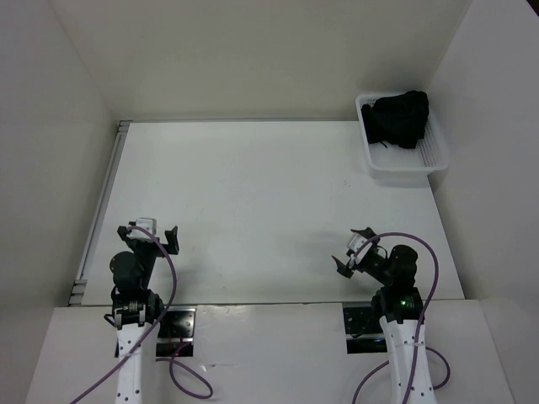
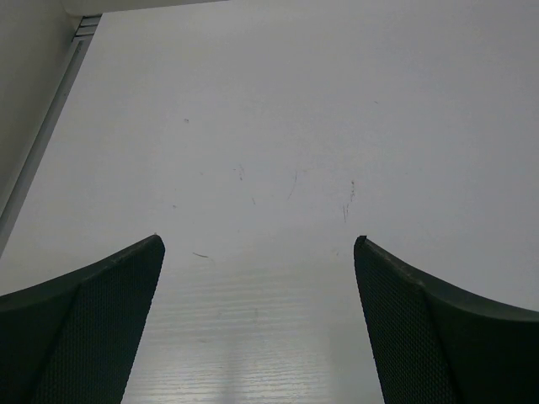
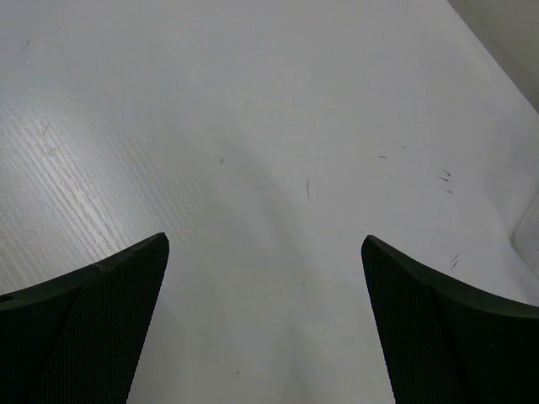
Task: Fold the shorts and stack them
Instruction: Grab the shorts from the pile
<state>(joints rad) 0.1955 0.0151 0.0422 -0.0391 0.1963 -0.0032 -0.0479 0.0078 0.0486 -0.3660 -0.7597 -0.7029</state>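
Both pincers sit near the front edge of the table, close to their bases. The left gripper is released, its two fingers spread wide; in its wrist view the gripper shows dark textured fingertips at the lower corners, with scuffed white tabletop between them. The right gripper is likewise released and tilted, pointing up and left over the table. In its own wrist view that gripper has its fingertips parted just as wide, with white tabletop marked by a few small scratches between them. Neither pincer touches any cloth. A pale rail runs along the table's left edge, beside the left wall, and it appears again at the upper left of the left wrist view. Farther back, well apart from both pincers, a white mesh basket stands at the far right corner of the table, against the right wall. The shorts lie in it as a bunched black heap, filling the back part of the basket and rising above its rim. They are nearer the right gripper's side than the left, and far beyond either one.
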